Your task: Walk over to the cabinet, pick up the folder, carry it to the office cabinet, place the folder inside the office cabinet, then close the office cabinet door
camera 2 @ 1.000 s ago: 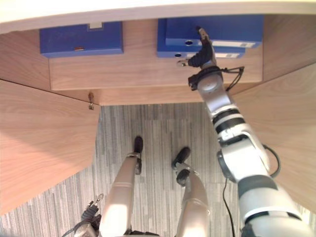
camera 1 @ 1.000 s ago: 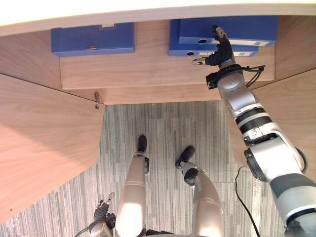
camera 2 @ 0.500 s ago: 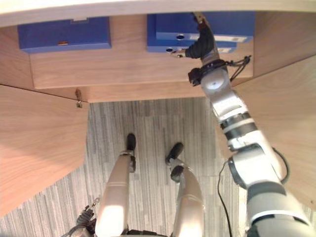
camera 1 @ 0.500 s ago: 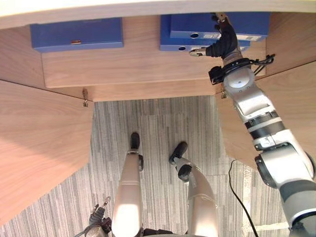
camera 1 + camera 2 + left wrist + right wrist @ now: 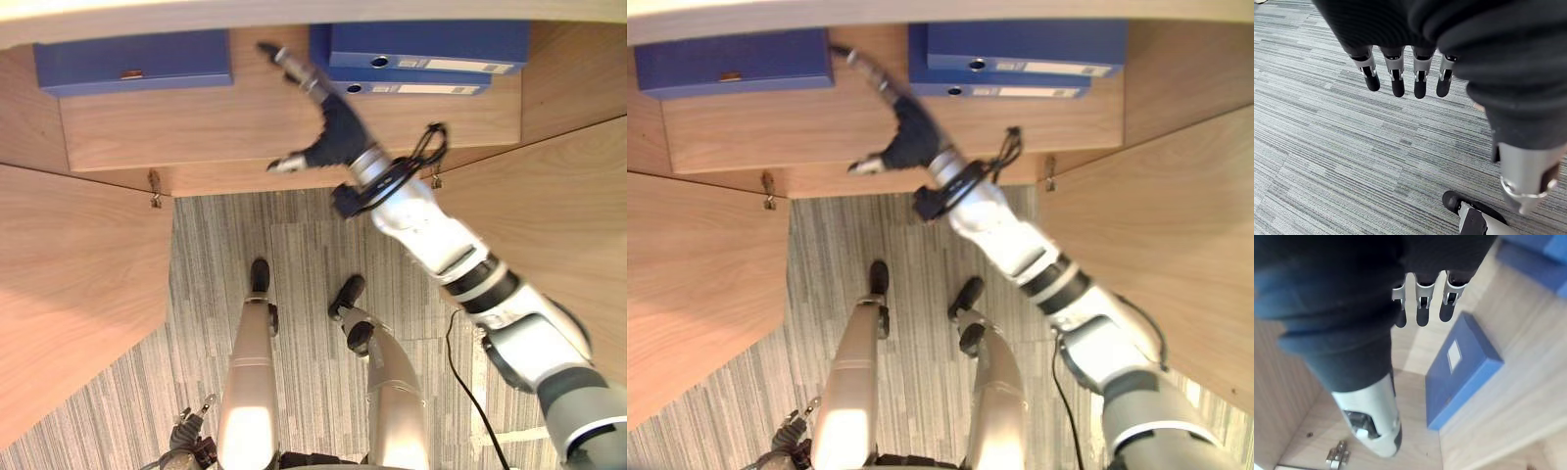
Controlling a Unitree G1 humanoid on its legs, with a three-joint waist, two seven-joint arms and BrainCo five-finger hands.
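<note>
The left hand hangs low, well short of the shelf, its fingers loose and straight over the grey striped carpet with nothing in them. On either side of the shelf's front edge the two cabinet doors stand swung wide open: the left door and the right door, with a small metal hinge at the shelf's left front corner. Over the middle of the shelf the right hand reaches in, fingers stretched out flat and thumb held apart, and it is empty; I cannot tell whether it touches the wood. Every folder lies on the shelf. A single blue folder is flat at the shelf's back left, just beside the fingertips. At the back right is a stack of two, the top folder resting on the lower folder.
</note>
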